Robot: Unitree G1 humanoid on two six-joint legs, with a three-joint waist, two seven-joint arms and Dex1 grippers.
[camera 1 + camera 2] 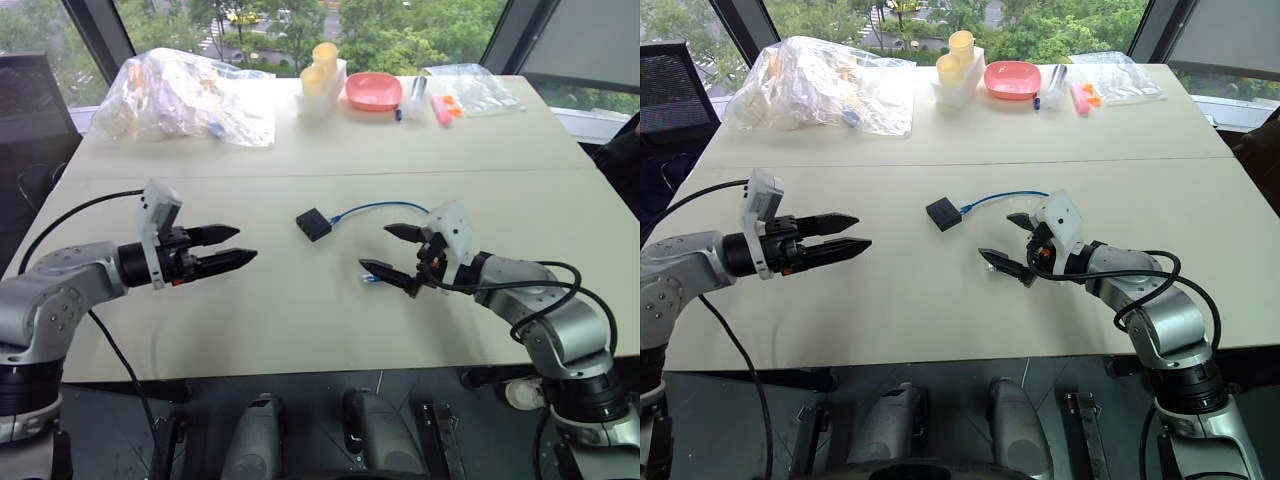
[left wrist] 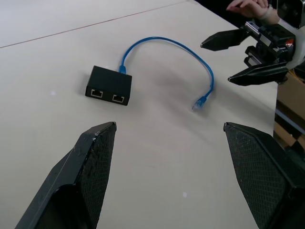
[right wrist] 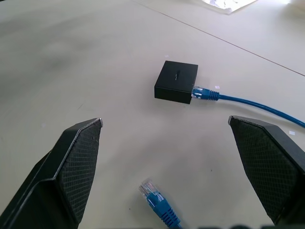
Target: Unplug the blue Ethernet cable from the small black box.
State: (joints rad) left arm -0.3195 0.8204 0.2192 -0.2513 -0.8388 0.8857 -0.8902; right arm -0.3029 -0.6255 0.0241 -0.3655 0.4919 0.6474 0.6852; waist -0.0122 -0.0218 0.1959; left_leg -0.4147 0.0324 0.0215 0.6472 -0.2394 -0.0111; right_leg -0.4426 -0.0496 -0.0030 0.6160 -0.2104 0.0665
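The small matte black square box (image 1: 313,224) lay flat mid-table, its two empty ports facing the left gripper (image 1: 243,246), with the thin bright-blue Ethernet cable (image 2: 177,45) still plugged into its far side. The cable arced toward the right gripper (image 1: 392,252), its free plug (image 3: 156,196) resting on the table below those fingers. Both claws hovered spread wide, grasping nothing, with bare cream tabletop (image 1: 250,320) all round; no writing was readable.

A pale surface (image 1: 300,320) made of two parts meets at a seam running left to right. Along its far edge, a crumpled clear plastic bag (image 1: 185,98) with mixed contents lies at the far left. Right of it stands a white holder with yellow cups (image 1: 322,72), then a pink bowl (image 1: 374,91), a pink marker-like item (image 1: 441,110) and a flat clear bag (image 1: 472,88). Beyond the windows are green trees (image 1: 400,30).
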